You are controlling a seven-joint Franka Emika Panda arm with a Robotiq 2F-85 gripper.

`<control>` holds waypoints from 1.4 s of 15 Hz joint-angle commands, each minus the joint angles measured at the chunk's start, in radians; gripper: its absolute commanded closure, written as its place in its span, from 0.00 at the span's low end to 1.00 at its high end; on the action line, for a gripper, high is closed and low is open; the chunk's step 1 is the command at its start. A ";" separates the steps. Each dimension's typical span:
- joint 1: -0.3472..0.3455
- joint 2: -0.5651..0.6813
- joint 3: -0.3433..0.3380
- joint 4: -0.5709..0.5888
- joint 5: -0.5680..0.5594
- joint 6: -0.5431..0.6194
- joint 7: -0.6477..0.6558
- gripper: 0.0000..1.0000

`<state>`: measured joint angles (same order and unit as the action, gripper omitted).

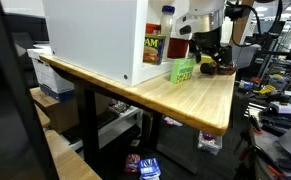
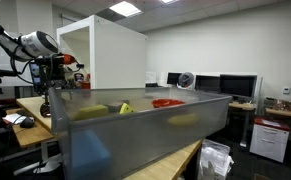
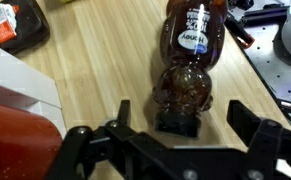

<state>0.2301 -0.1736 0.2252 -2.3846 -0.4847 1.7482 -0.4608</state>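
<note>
Gripper (image 3: 180,110): released, with the jaws spread wide and nothing grasped.
Fingers (image 3: 123,112): one stands on each side of the brown bottle (image 3: 190,40), and a gap of bare wood shows on both sides.
Bottle position: it lies flat on the table (image 1: 200,100) directly below the gripper. The dark cap end is nearest the wrist and the labelled end points away.
Wrist view only: this view shows the clearance between the fingers and the bottle, and the bottle label. A dark package with a red label (image 3: 5,25) lies ahead and to the left of the gripper. A blurred red object (image 3: 15,140) sits close on the left.
Exterior view, table side: a green box (image 1: 183,70) stands just beside the gripper (image 1: 207,50). A large white box (image 1: 95,40) stands beyond it. A yellow-labelled can (image 1: 152,48) and a blue-lidded bottle (image 1: 165,14) stand against the white box. The brown bottle is largely visible beneath the gripper here.
Exterior view, bin side: a grey translucent bin (image 2: 135,130) fills the foreground and hides the table surface under the gripper.
Arm pose: the arm (image 2: 30,42) reaches in from above with the wrist bent downward. The gripper points at the tabletop near the table's end.
</note>
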 commanded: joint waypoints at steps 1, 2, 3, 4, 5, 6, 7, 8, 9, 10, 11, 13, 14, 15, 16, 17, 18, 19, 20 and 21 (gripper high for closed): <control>0.002 0.035 0.003 0.027 -0.036 -0.055 0.042 0.00; 0.001 0.038 0.002 0.028 -0.037 -0.062 0.046 0.00; 0.001 0.040 0.001 0.028 -0.036 -0.068 0.049 0.00; 0.001 0.040 0.000 0.027 -0.035 -0.071 0.051 0.11; 0.001 0.041 -0.001 0.025 -0.034 -0.073 0.051 0.25; 0.000 0.039 -0.002 0.022 -0.033 -0.078 0.054 0.32; 0.001 0.033 -0.003 0.017 -0.033 -0.077 0.053 0.37; 0.001 0.028 -0.003 0.014 -0.031 -0.078 0.055 0.42; 0.001 0.025 -0.005 0.013 -0.028 -0.079 0.054 0.50; 0.001 0.022 -0.006 0.011 -0.024 -0.075 0.059 0.56; 0.001 0.017 -0.007 0.009 -0.018 -0.071 0.060 0.60; 0.000 0.008 -0.011 0.005 -0.005 -0.059 0.065 0.67; 0.000 0.003 -0.013 0.002 0.004 -0.050 0.066 0.67; 0.000 -0.006 -0.018 -0.001 0.025 -0.042 0.067 0.67; -0.001 -0.018 -0.022 -0.002 0.048 -0.039 0.070 0.67; -0.001 -0.035 -0.028 -0.004 0.074 -0.032 0.070 0.67; -0.003 -0.056 -0.037 -0.004 0.109 -0.025 0.059 0.67; -0.007 -0.083 -0.051 -0.004 0.149 -0.014 0.040 0.67; -0.009 -0.100 -0.061 -0.001 0.177 -0.013 0.032 0.67; -0.012 -0.121 -0.073 0.000 0.203 -0.008 0.026 0.67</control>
<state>0.2275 -0.1909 0.1875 -2.3693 -0.3766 1.7167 -0.4036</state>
